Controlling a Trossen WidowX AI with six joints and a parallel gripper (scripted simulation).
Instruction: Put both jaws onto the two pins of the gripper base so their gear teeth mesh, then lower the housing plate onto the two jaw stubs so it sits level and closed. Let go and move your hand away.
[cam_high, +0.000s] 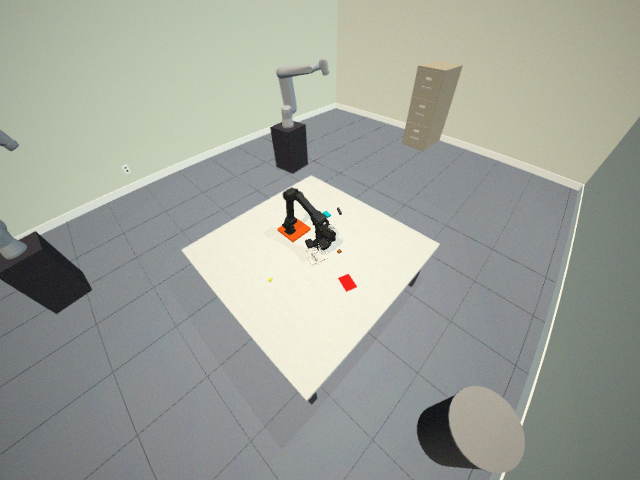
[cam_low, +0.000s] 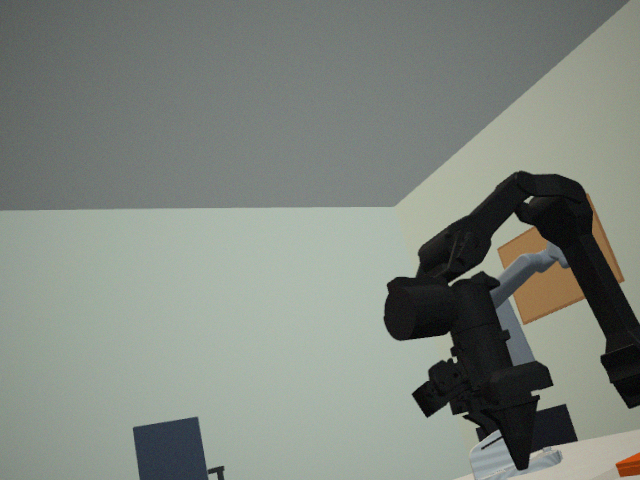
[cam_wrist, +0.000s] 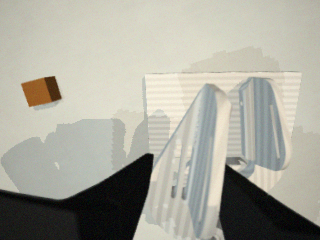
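Observation:
My gripper (cam_wrist: 183, 165) is shut on a white jaw (cam_wrist: 206, 160) (cam_low: 485, 459), whose long body stands up between the black fingers. The wrist view shows it in front of the white, ribbed gripper base (cam_wrist: 167, 95). Whether it touches the base or a pin is hidden. The other white jaw (cam_wrist: 262, 125) is at the right part of the base, beside the held one; its seat on its pin is hidden. The white parts (cam_high: 315, 256) are small under the hand in the top view. I cannot make out the housing plate or the gear teeth.
A brown block (cam_wrist: 40, 92) (cam_high: 339, 251) lies near the base. The white table (cam_high: 305, 330) also carries a red flat piece (cam_high: 347, 282), a yellow piece (cam_high: 269, 279), a cyan piece (cam_high: 326, 213) and a small dark piece (cam_high: 339, 210). The arm stands on an orange plate (cam_high: 298, 236).

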